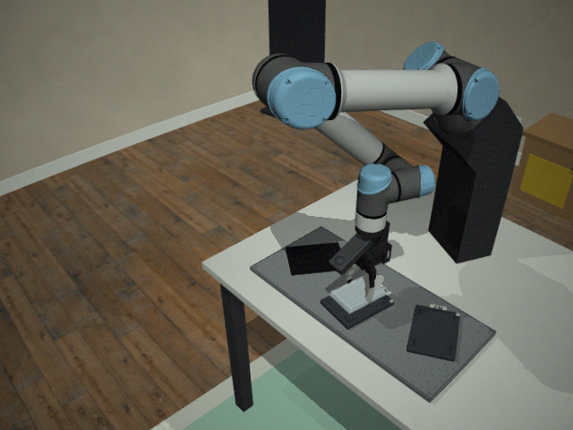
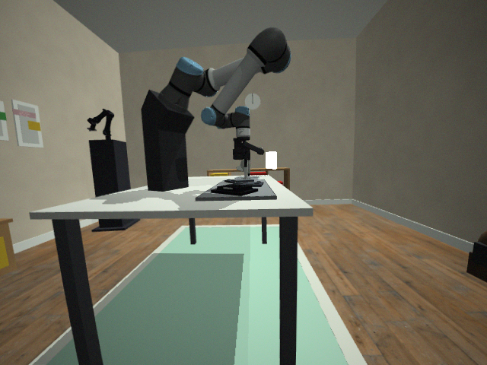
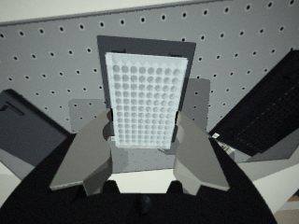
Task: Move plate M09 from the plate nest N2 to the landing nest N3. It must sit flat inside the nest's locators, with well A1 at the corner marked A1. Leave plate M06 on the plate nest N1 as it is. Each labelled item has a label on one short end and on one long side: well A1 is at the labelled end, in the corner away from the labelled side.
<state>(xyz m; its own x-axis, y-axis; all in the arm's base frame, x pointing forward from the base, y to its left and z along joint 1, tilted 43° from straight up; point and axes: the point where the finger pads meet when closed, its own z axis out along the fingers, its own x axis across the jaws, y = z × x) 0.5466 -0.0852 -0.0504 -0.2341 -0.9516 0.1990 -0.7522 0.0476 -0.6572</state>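
My gripper [image 1: 359, 281] [image 2: 244, 172] [image 3: 145, 110] is shut on the white well plate M09 [image 1: 352, 295] [image 3: 145, 100], gripping its long sides near one short end. The plate is level and hangs low over the dark landing nest N3 [image 1: 345, 321] [image 3: 145, 44] in the middle of the baseplate. I cannot tell whether it touches the nest. The black plate M06 [image 1: 309, 257] [image 3: 263, 120] lies on nest N1 at the left end. The dark nest N2 [image 1: 433, 331] [image 3: 23, 128] at the right end holds no plate.
The nests sit on a grey perforated baseplate [image 1: 397, 354] [image 3: 234, 37] [image 2: 264, 193] near the front edge of the white table [image 1: 513, 287] [image 2: 157, 206]. The robot's black pedestal [image 1: 472, 184] [image 2: 164, 145] stands behind it. A cardboard box [image 1: 551, 161] is on the floor beyond.
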